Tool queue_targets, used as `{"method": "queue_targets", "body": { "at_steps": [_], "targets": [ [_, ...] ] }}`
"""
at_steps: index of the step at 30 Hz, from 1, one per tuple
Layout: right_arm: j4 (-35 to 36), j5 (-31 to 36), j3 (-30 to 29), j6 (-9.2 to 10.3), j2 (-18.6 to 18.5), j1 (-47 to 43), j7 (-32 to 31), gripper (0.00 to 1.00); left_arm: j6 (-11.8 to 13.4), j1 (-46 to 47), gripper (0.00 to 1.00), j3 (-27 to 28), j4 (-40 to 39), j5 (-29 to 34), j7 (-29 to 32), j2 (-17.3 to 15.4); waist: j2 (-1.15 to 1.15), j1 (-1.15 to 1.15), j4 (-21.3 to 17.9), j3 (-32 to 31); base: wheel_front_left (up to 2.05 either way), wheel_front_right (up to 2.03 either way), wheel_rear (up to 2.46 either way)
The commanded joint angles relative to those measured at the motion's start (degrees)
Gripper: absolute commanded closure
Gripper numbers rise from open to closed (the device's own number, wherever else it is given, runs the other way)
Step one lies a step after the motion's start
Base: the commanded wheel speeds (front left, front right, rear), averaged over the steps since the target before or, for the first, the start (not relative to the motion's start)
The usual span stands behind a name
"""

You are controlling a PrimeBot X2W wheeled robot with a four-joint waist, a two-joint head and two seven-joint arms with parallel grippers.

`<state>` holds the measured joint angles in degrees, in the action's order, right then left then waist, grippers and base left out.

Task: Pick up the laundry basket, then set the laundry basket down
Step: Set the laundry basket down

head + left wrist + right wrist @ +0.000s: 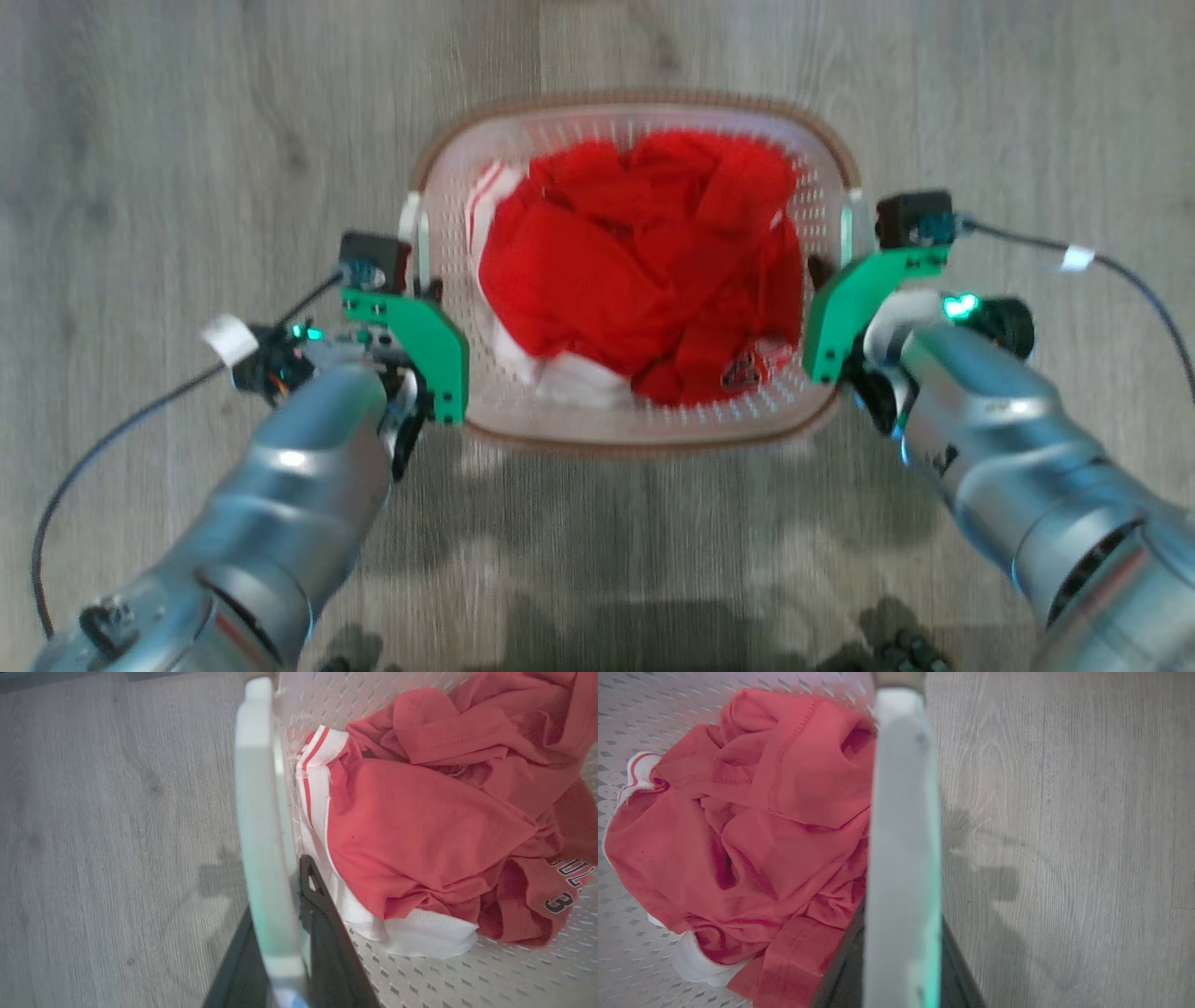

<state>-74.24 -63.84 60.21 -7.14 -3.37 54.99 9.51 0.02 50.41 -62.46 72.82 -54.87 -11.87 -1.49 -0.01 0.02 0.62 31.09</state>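
Both pairs of jaws are pinched shut on the side handles of the laundry basket (pixel 635 441). In the left wrist view, the left gripper (pixel 278 905) has one dark finger on each face of the white left handle (pixel 261 812). The inner finger (pixel 322 914) sits inside the basket against its perforated wall. In the right wrist view, the right gripper (pixel 901 952) clamps the white right handle (pixel 901 812) the same way.

The basket is white with a brown woven-look rim, and it spans the gap between the two grippers. Whether it rests on the grey wood-look floor (pixel 187 112) or hangs just above it cannot be told.

Crumpled red clothing (pixel 644 271) with white striped trim fills the basket between the jaws. Near the right jaws, a fold shows a dark numeral 3 (pixel 558 901) outlined in white. The letters above it are folded over and cannot be read. A blank white tag (pixel 229 338) is wrapped on the cable behind the left gripper, and another blank tag (pixel 1076 259) on the cable behind the right.
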Motion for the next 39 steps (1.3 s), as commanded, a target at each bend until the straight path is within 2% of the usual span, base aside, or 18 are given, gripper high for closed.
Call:
{"method": "queue_targets", "body": {
  "at_steps": [1,8,16,39],
  "targets": [
    [0.4,1.6,0.6,-0.35,0.5,0.7,1.0,1.0,0.4,3.2,1.0,0.7,0.0,1.2,-1.0,-1.4,0.01,-0.02,0.5,5.3,0.0,0.0,0.0],
    [0.3,4.0,-1.3,-0.35,0.3,5.2,1.8,1.0,0.8,9.1,1.0,0.9,0.3,1.7,-1.9,-1.4,0.01,-0.02,0.8,12.2,0.0,0.0,0.0],
    [0.3,7.5,-4.8,-0.35,-0.1,6.8,2.1,1.0,1.3,12.1,1.0,0.0,0.6,3.2,-2.5,-1.4,0.01,-0.02,1.1,16.5,0.0,0.0,0.0],
    [0.3,18.7,-15.8,-0.35,0.5,5.9,1.6,1.0,1.6,12.8,1.0,-1.4,-0.1,2.7,-3.0,-1.4,0.01,-0.02,1.6,21.5,0.0,0.0,0.0]
  ]
}}
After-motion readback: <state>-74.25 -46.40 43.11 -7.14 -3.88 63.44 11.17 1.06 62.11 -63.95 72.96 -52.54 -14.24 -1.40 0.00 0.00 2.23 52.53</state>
